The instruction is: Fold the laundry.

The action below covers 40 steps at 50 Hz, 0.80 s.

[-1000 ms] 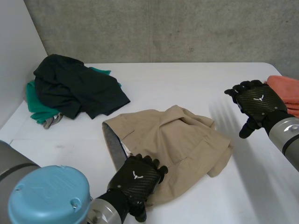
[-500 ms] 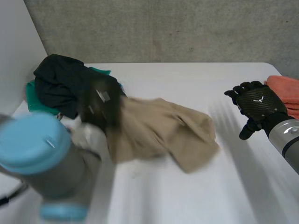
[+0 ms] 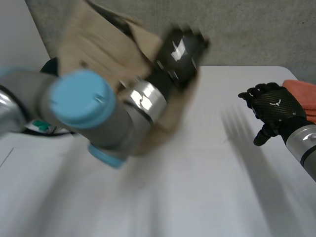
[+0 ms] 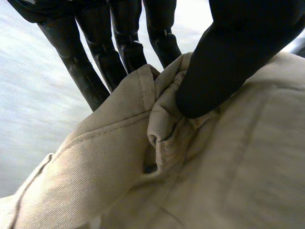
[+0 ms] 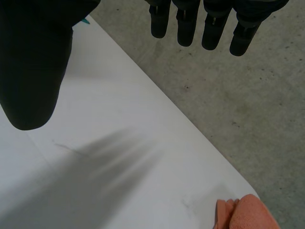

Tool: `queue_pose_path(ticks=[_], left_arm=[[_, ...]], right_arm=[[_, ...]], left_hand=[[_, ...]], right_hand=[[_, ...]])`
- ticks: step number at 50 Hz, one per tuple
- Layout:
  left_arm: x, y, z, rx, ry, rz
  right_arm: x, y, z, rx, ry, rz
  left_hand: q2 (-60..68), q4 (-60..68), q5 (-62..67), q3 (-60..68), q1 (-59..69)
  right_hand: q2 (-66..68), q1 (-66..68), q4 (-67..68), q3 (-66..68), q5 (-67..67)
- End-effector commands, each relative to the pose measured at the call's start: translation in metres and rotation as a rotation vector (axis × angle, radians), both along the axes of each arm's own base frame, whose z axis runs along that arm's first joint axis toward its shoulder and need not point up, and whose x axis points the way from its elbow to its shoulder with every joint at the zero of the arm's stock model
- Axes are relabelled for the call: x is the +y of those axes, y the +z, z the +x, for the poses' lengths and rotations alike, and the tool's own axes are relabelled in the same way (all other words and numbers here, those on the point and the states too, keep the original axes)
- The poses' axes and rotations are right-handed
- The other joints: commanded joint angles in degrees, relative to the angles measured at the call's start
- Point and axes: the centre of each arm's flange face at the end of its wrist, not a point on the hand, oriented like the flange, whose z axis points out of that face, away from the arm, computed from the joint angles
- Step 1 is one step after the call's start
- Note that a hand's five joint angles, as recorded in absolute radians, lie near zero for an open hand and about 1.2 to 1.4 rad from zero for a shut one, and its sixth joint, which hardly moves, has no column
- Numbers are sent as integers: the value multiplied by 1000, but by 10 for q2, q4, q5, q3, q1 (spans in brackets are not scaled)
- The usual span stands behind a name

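- While the left arm (image 3: 79, 98) sweeps across the head view, how much of the beige garment (image 3: 101, 37) can you make out?
- Only part of it. It is blurred, and the arm covers its lower half. It hangs in the air at the far left, in front of the grey wall (image 3: 247, 29) and off the white table (image 3: 207, 187). I cannot tell what kind of garment it is
- And the left hand (image 3: 178, 53)?
- Raised with it. In the left wrist view the thumb (image 4: 224, 62) presses a bunched fold of the fabric (image 4: 143, 167) against the fingers (image 4: 119, 47), so the hand is grasping the garment
- What of the pile of clothes (image 3: 40, 126) at the far left?
- Mostly hidden behind the arm; a dark sliver and a bit of green show, no more
- What has changed?
- A second ago the garment lay spread in the middle of the table with the left hand on its near edge. Half a second ago it was pulled toward the far left, and now it is lifted clear. The right hand (image 3: 274, 109) has kept its place at the right above the table, fingers (image 5: 186, 24) straight and relaxed, holding nothing. It is near the orange cloth (image 3: 301, 94), which the right edge cuts off
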Motion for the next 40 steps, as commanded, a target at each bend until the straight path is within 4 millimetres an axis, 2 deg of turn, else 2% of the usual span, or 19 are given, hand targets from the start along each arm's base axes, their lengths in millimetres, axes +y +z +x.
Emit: queue_pose_path(ticks=[1,3,4,6,7,10,11,15,19,21,25,26,29,32,33,35,36,37,40], left_arm=[[37,-80,-18,-203,-141,200],[48,-88,-19,-237,-184,226],[49,-89,-19,-243,-195,229],[51,-89,-18,-249,-212,233],[52,-86,-17,-244,-214,227],[50,-71,-14,-223,-192,203],[47,-53,-10,-194,-163,178],[34,-23,11,-141,-39,164],[27,-2,37,-103,90,164],[26,0,47,-99,135,173],[23,-8,75,-119,248,220],[21,-14,88,-138,289,242],[20,-28,106,-172,341,285],[21,-51,127,-231,393,359],[25,-65,136,-266,408,403],[30,-75,141,-296,413,437],[33,-79,142,-307,413,450],[37,-86,145,-326,412,472],[43,-94,147,-348,404,495]], right_arm=[[-1,-1,-1,-1,-1,-1],[-3,-1,-4,-1,-10,-1],[-4,-1,-4,-1,-13,-3],[-6,0,-7,-2,-21,-4],[-6,0,-7,-2,-21,-6],[-7,0,-6,-4,-12,-5],[-7,0,-6,-4,-10,-7],[-6,3,-4,5,4,-15],[-6,5,-1,10,30,-25],[-4,7,2,19,62,-36],[6,12,6,58,127,-40],[9,13,7,72,138,-36],[20,14,9,132,187,-13],[27,10,14,203,235,-10],[28,9,15,221,248,-14],[27,5,16,258,264,-23],[26,-3,18,298,283,-18],[24,-9,19,318,293,-11],[21,-28,28,386,349,2]], left_hand=[[118,109,158,143,148],[105,96,145,129,135],[22,13,62,46,51],[-216,-226,-177,-192,-187],[-413,-422,-373,-388,-383],[-440,-449,-400,-416,-410],[-446,-456,-407,-422,-417],[-480,-489,-440,-456,-451],[-490,-500,-450,-466,-461],[-499,-508,-459,-475,-469],[-505,-515,-465,-481,-476],[-499,-508,-459,-475,-469],[-490,-500,-450,-466,-461],[-437,-446,-397,-413,-407],[-396,-406,-357,-372,-367],[-349,-359,-309,-325,-320],[-309,-318,-269,-285,-280],[-225,-235,-185,-201,-196],[-189,-199,-149,-165,-160]], right_hand=[[-21,-28,-21,-20,-28],[-21,-28,-21,-20,-28],[-21,-28,-21,-20,-28],[-21,-28,-21,-20,-28],[-21,-28,-21,-20,-28],[-21,-28,-21,-20,-28],[-21,-28,-21,-20,-28],[-21,-28,-21,-20,-28],[-21,-28,-21,-20,-28],[-21,-28,-21,-20,-28],[-21,-28,-21,-20,-28],[-21,-28,-21,-20,-28],[-21,-28,-21,-20,-28],[-21,-28,-21,-20,-28],[5,-2,5,6,-2],[59,52,59,60,52],[96,89,96,96,89],[110,103,109,110,102],[111,104,111,112,104]])
